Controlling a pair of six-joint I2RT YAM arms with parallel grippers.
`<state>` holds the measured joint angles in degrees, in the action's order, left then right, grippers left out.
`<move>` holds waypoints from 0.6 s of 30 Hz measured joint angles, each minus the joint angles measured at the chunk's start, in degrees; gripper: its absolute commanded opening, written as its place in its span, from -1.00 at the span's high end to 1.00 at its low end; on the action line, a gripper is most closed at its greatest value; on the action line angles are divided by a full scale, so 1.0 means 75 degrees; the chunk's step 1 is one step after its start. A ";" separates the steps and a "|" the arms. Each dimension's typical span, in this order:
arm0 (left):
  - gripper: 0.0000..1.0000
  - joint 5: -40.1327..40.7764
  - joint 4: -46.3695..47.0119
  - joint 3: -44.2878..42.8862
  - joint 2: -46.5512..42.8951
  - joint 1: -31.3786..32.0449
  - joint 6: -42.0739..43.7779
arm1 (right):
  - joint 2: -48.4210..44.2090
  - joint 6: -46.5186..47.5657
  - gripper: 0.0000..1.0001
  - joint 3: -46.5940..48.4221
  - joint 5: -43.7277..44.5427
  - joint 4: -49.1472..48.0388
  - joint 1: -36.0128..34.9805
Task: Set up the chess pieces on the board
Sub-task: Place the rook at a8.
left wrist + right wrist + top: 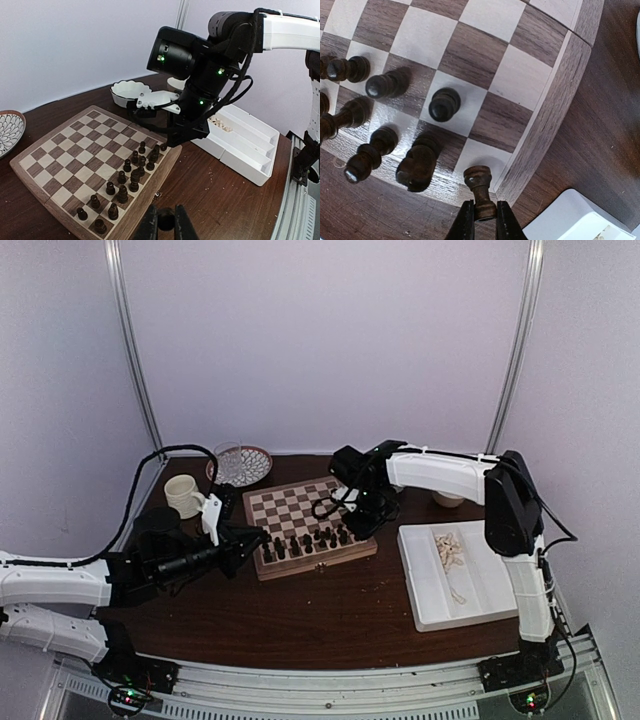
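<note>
2 arms reach over a dark brown wooden table (330,625) whose grain is speckled with pale crumbs. Pale lilac-white wall panels (320,340) close it in, joined by 2 slanting metal poles (130,360). An aluminium rail (350,692) runs along the near edge, under the arm bases.

The board (290,505) lies toward the back of the table, turned a little off square. Dark chess pieces (125,180) stand in 2 loose rows along its near edge.

The right gripper (482,206) hangs over the board's near right corner. Its jaws are clamped on 1 dark piece (478,186), which sits above the pale corner square. Whether the piece touches the wood cannot be told.

The left gripper (165,211) hovers well above the table, just off the board's near left corner. Its fingers are closed on something dark.

A white divided tray (480,605) sits to the right of the board and apart from it. Cream chess pieces (449,550) are heaped in 1 compartment toward its far end.

A cream mug (185,497) stands at the back left, with a patterned bowl (240,465) behind it at the table's far edge. A scalloped white bowl (127,91) rests beyond the board's far right side, partly hidden by the right arm in the top view.
</note>
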<state>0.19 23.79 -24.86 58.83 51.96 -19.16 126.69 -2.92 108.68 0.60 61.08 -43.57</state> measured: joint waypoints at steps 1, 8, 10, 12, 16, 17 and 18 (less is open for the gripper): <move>1.00 -0.0032 0.0003 0.0000 0.0000 0.0000 0.0000 | 0.0009 0.0000 0.73 0.0026 -0.0006 0.0015 0.0000; 1.00 -0.0169 0.0000 0.0000 -0.0003 0.0000 0.0000 | 0.0023 0.0000 0.63 0.0122 -0.0067 0.0035 0.0000; 1.00 -0.0187 0.0000 0.0000 -0.0006 0.0000 -0.0003 | 0.0029 0.0000 0.60 0.0122 -0.0070 0.0035 0.0000; 1.00 -0.0195 0.0000 0.0000 -0.0012 0.0000 -0.0003 | 0.0029 -0.0006 0.54 0.0122 -0.0073 0.0035 0.0000; 1.00 -0.0198 0.0000 0.0000 -0.0017 0.0000 -0.0003 | 0.0029 0.0000 0.51 0.0122 -0.0079 0.0035 0.0000; 1.00 -0.0198 0.0000 0.0000 -0.0017 0.0000 -0.0003 | 0.0029 0.0000 0.51 0.0122 -0.0079 0.0032 0.0000; 1.00 -0.0201 0.0000 0.0000 -0.0017 0.0000 -0.0003 | 0.0029 -0.0003 0.52 0.0122 -0.0079 0.0032 0.0000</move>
<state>-1.32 23.79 -24.86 58.70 51.96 -19.18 126.91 -2.94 109.60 0.01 61.32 -43.57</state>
